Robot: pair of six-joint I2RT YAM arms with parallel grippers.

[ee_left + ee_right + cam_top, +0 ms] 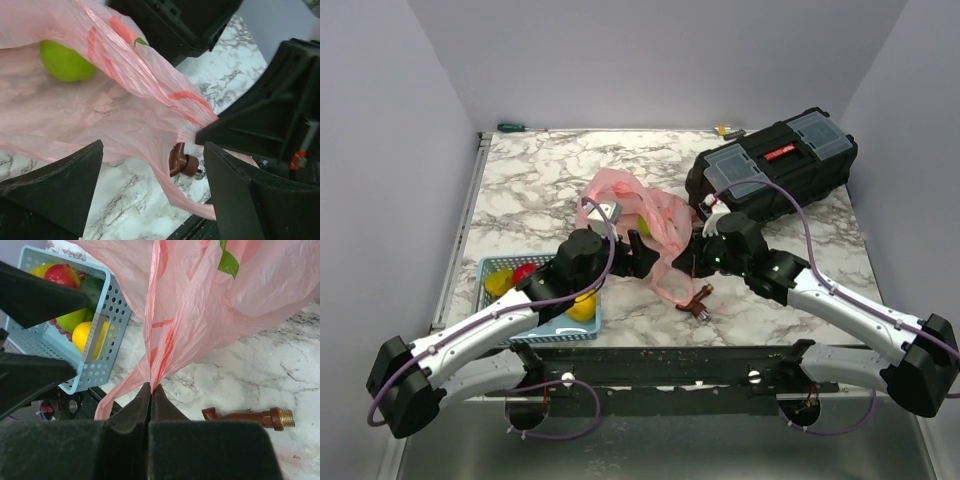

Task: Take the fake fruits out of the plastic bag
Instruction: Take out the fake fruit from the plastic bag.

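From above, the bag (665, 215) is thin, crinkled, translucent pink film, slumped at the middle of the marble-patterned table (520, 190). A round, glossy green fruit (642, 226) shows through it. The left gripper (638, 258) is at the bag's near left edge and the right gripper (688, 255) at its near right edge. Left of the bag, a light blue perforated plastic basket (492, 265) holds a red fruit (525, 272) and yellow fruits (582, 308). Behind the bag to the right sits a black hard-shell toolbox (775, 165) with clear lid compartments. A small brown fitting (698, 306) lies just beside the bag's near loop.

In the left wrist view, the left gripper's dark, matte, wedge-shaped fingers (60, 185) stand wide apart with nothing gripped. The bag's wrinkled film drapes beyond them. The smooth green fruit sits inside the bag at its far left, and the fitting lies against the bag's near edge.

In the right wrist view, the right gripper's jaws are pressed together on a gathered pleat of the bag. Left of the bag, the basket's wall has round holes. Inside it are the red fruit, the yellow fruits and a dark avocado (92, 287). The fitting, right of the pleat, ends in a brass thread.
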